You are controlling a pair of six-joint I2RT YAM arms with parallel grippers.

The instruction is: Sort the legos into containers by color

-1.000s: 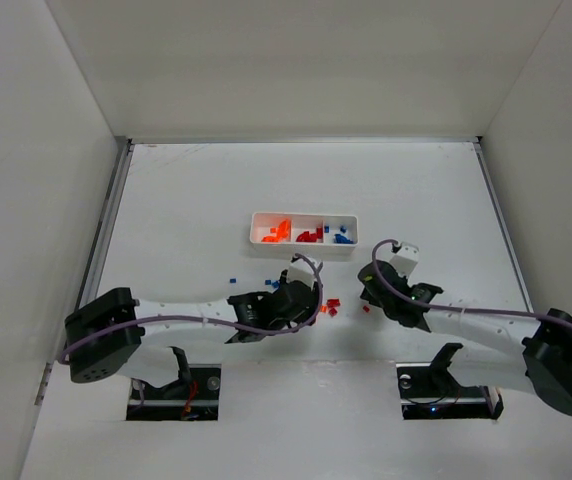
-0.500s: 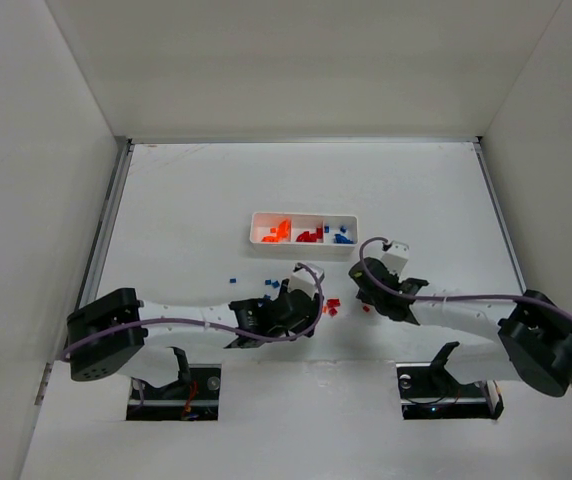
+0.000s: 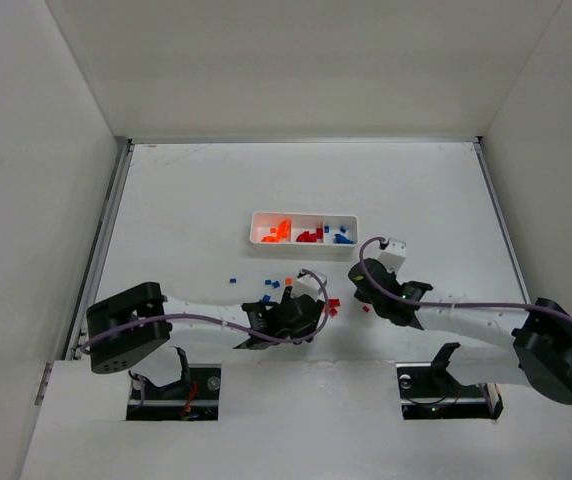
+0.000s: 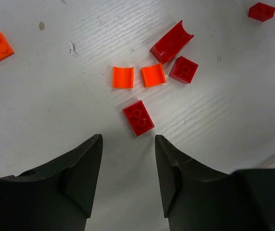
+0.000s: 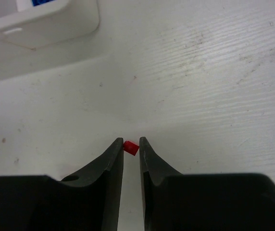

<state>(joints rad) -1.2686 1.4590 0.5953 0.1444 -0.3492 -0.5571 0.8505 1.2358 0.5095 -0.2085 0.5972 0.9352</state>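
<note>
The white worktop (image 3: 186, 190) is matte, with a fine scuffed grain. On it, the shallow glossy plastic tray (image 3: 304, 213) already holds orange, red and blue pieces in separate compartments.

Over the last second both my arms have slid in over the loose pile near the tray. My left end effector (image 4: 128, 142) now hangs spread above a flat two-stud red brick (image 4: 138, 117). My right end effector (image 5: 131, 142) has narrowed onto a tiny red brick (image 5: 131, 148), seemingly touching both its sides while it lies on the worktop. I judge two red pickups are under way.

Beyond the two-stud brick lie a smooth red arch (image 4: 171, 42) and two orange curved tiles (image 4: 123, 77).
</note>
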